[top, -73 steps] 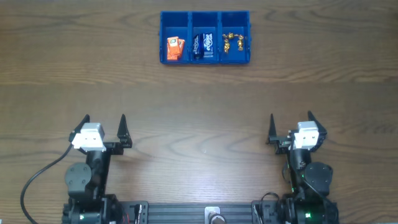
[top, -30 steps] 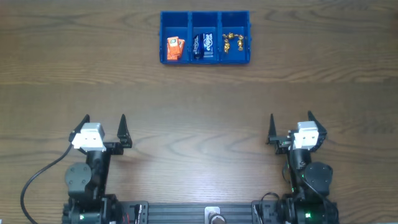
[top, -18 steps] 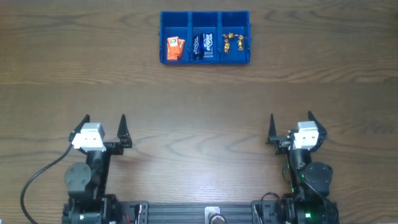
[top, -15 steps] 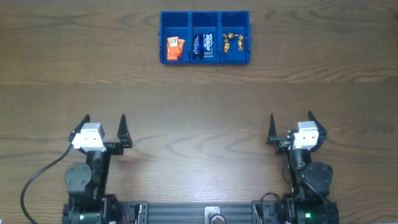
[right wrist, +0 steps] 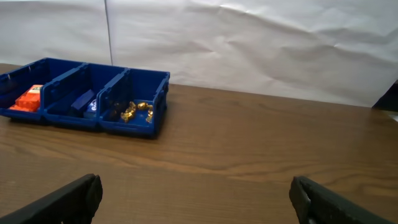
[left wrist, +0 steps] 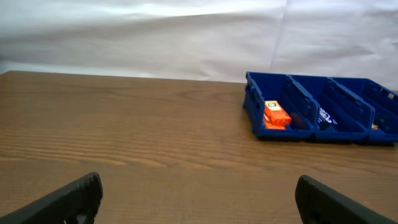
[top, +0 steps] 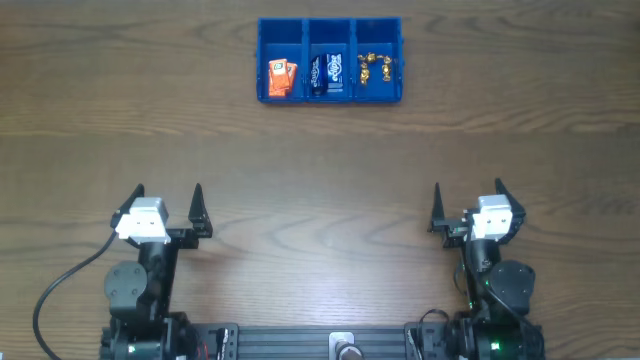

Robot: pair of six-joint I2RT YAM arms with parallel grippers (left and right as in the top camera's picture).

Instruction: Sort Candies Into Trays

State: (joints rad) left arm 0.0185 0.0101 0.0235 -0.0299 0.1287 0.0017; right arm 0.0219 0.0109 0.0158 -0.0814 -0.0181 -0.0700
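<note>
Far across the table [top: 320,160] from both arms' wide-open fingers [top: 197,203], the blue tray [top: 330,99] holds the candies [top: 373,68].

Bright, even light on the table [top: 320,150] (shadows faint, soft).

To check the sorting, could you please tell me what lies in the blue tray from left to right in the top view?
From the left: orange-wrapped candies → dark blue-wrapped candies → gold-wrapped candies, one kind per compartment.

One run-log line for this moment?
left pincer: open, empty, near base | right pincer: open, empty, near base | tray: orange candies left, blue candies middle, gold candies right
</note>
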